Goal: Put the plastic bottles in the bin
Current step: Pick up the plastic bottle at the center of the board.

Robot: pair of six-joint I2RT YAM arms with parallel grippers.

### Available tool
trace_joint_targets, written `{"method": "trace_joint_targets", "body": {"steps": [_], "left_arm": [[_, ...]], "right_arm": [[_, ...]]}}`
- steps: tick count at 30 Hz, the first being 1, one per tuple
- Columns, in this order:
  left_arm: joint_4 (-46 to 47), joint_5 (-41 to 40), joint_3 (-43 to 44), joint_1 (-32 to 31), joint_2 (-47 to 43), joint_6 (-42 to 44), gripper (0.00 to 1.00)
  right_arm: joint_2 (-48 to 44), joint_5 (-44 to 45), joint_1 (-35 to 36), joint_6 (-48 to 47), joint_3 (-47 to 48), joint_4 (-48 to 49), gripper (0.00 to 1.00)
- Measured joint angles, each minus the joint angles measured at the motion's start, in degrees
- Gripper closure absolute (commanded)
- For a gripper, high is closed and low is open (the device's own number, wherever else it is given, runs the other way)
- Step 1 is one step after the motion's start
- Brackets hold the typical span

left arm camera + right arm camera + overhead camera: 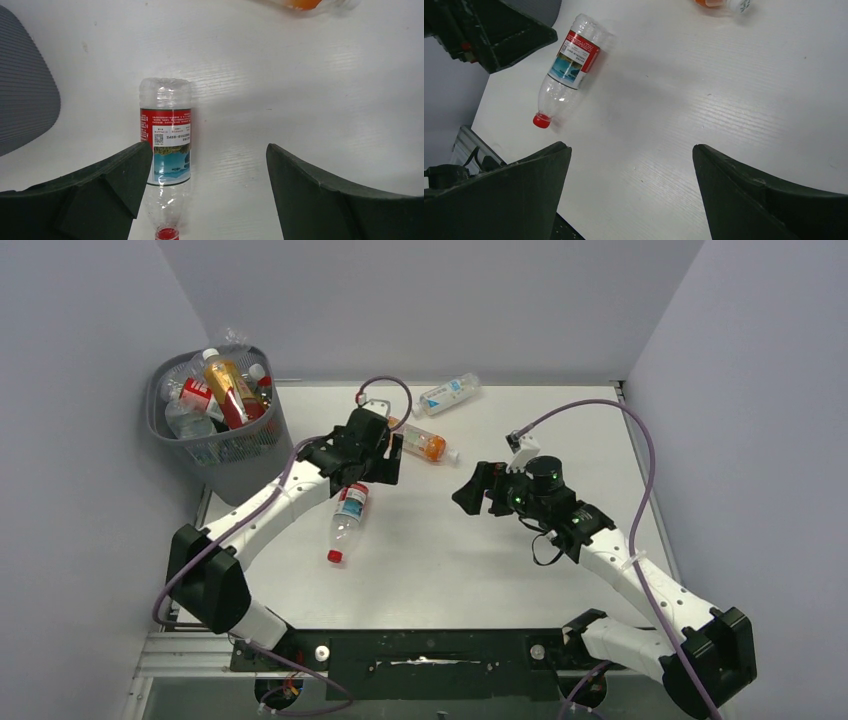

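Note:
The wire-mesh bin (pixel 262 443) stands at the far left and holds several bottles (pixel 228 390). A clear bottle with a red label and red cap (pixel 346 518) lies on the table; it also shows in the left wrist view (pixel 165 145) and the right wrist view (pixel 570 62). My left gripper (pixel 372 478) is open and empty above its base end; the bottle lies on the table, well below the open jaws (pixel 207 150). An orange bottle (pixel 425 443) and a blue-labelled bottle (pixel 448 393) lie further back. My right gripper (pixel 478 492) is open and empty above bare table (pixel 631 147).
The bin's wall (pixel 22 100) shows at the left of the left wrist view. The orange bottle peeks in at the top of both wrist views (pixel 300 4) (pixel 719 3). Walls close off the left, back and right sides of the table (pixel 560 440).

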Motion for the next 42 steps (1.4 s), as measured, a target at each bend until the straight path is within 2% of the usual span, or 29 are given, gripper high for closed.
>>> {"method": "trace_joint_targets", "body": {"steps": [19, 22, 25, 28, 31, 36, 42], "left_arm": [[5.6, -1.0, -6.1, 6.7, 14.7, 1.0, 0.13], [6.5, -1.2, -6.2, 6.7, 17.0, 1.0, 0.23], [7.1, -1.0, -6.4, 6.6, 18.7, 1.0, 0.45], [7.9, -0.9, -6.3, 6.7, 19.0, 1.1, 0.56], [8.0, -0.6, -5.8, 6.7, 19.0, 1.2, 0.6], [6.1, 1.6, -2.9, 6.7, 18.3, 1.1, 0.6], [1.5, 3.4, 8.8, 6.9, 12.8, 1.9, 0.6]], "right_arm": [[-0.5, -2.1, -0.8, 0.0, -2.0, -0.5, 0.02], [-0.5, -2.4, -1.0, 0.0, -2.0, -0.5, 0.02], [-0.5, -2.5, -1.2, 0.0, -2.2, -0.3, 0.02], [-0.5, -2.8, -1.6, 0.0, -2.8, -0.3, 0.02], [-0.5, -3.2, -1.9, 0.0, -3.3, -0.3, 0.02], [-0.5, -3.8, -2.8, -0.1, -3.9, -0.4, 0.02], [-0.5, -4.6, -3.1, -0.2, -3.9, 0.0, 0.02]]}}
